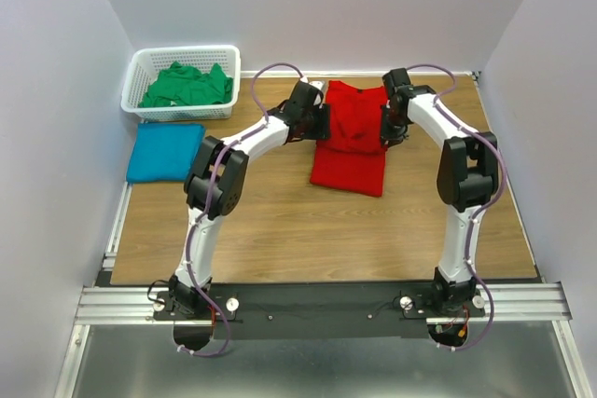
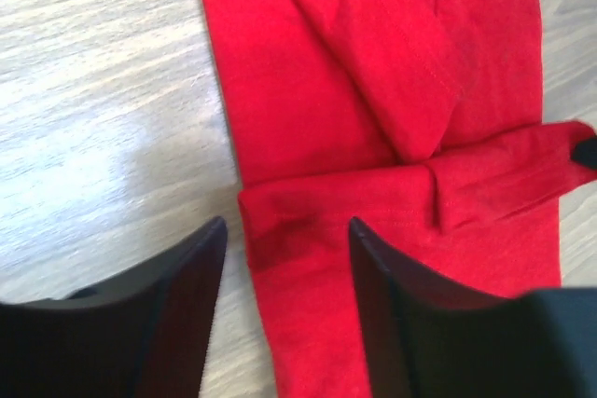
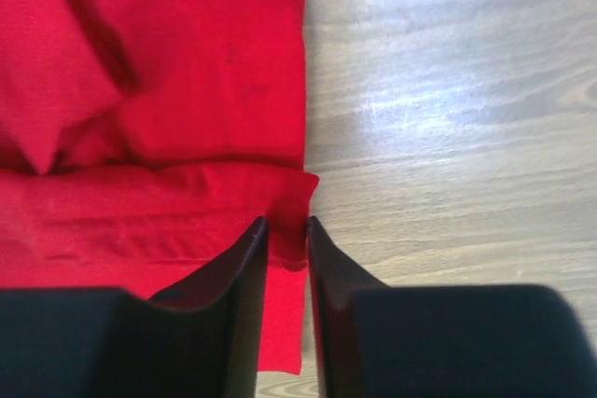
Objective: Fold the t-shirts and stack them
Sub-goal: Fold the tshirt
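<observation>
The red t-shirt (image 1: 350, 142) lies on the far middle of the table, folded into a long strip with its sleeves tucked in. My left gripper (image 1: 315, 124) is open at the shirt's left edge. In the left wrist view (image 2: 287, 223) its jaws straddle that edge of the red cloth (image 2: 373, 62). My right gripper (image 1: 390, 128) is at the shirt's right edge. In the right wrist view (image 3: 285, 221) it is slightly open at a folded-over corner of the red cloth (image 3: 187, 62). The teal blue t-shirt (image 1: 166, 152) lies folded at the left. The green t-shirt (image 1: 187, 87) is crumpled in the basket.
A white lattice basket (image 1: 187, 50) stands at the back left corner, just behind the teal shirt. Walls close in the table on the left, back and right. Bare wooden tabletop (image 1: 308, 230) lies between the red shirt and the arm bases.
</observation>
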Action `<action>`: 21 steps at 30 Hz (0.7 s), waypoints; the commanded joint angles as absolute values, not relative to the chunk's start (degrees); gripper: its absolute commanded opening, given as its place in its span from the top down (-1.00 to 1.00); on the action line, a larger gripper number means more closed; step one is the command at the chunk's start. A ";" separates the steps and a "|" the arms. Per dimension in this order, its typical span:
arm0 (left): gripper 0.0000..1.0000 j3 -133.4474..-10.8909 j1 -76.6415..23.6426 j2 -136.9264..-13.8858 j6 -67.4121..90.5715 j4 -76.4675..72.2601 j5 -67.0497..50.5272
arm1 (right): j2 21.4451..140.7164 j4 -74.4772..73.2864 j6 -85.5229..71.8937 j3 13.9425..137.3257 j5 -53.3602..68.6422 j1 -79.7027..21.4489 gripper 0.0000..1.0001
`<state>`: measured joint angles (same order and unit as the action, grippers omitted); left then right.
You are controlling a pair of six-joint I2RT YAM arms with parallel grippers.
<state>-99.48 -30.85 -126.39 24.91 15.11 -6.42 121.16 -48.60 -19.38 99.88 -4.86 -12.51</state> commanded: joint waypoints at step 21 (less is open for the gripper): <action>0.38 -74.18 -41.83 -111.79 27.16 7.73 -5.36 | 105.02 -15.21 -25.14 70.49 3.87 -23.03 0.67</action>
<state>-75.02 -41.39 -110.21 26.61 7.03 -2.59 103.37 -22.33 -23.16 71.92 3.60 -23.53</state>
